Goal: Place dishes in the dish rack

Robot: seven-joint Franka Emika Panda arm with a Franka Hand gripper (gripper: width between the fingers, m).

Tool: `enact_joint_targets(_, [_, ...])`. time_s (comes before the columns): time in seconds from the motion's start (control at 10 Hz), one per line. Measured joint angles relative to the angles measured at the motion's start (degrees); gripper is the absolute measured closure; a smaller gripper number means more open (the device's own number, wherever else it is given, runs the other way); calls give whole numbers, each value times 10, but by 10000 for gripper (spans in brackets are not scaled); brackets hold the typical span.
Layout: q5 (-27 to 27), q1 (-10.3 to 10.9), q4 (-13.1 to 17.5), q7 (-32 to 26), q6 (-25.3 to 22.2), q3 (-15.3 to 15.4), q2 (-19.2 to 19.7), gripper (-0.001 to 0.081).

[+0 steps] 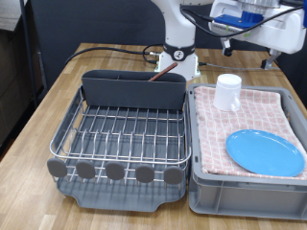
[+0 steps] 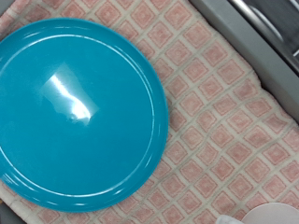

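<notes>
While the arm's white and blue hand hangs high at the exterior view's top right, well above the table, its jaws are wide open. Below it, the blue plate lies flat on the pink checked cloth lining the grey bin; the wrist view looks straight down on this plate. A white cup stands upside down on the same cloth, apart from the plate. Just beside the bin, to the exterior view's left, sits the dish rack; a reddish handle, apparently the wooden spoon, pokes up from its grey caddy.
</notes>
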Motion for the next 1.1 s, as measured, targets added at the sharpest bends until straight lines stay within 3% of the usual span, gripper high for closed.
enact_joint_targets(0.2, [-1, 0, 4, 10, 18, 6, 15, 4])
enact_joint_targets(0.4, [20, -1, -20, 5, 107, 2, 27, 4])
enact_joint_targets(0.7, [117, -2, -83, -68, 251, -10, 46, 4])
enact_joint_targets(0.8, [166, -3, -102, -117, 282, -13, 51, 4])
enact_joint_targets(0.9, [245, -2, -116, -208, 300, -13, 56, 4])
enact_joint_targets(1.0, [312, -3, -125, -297, 304, -13, 61, 4])
enact_joint_targets(1.1, [344, -4, -127, -348, 304, -12, 64, 4])
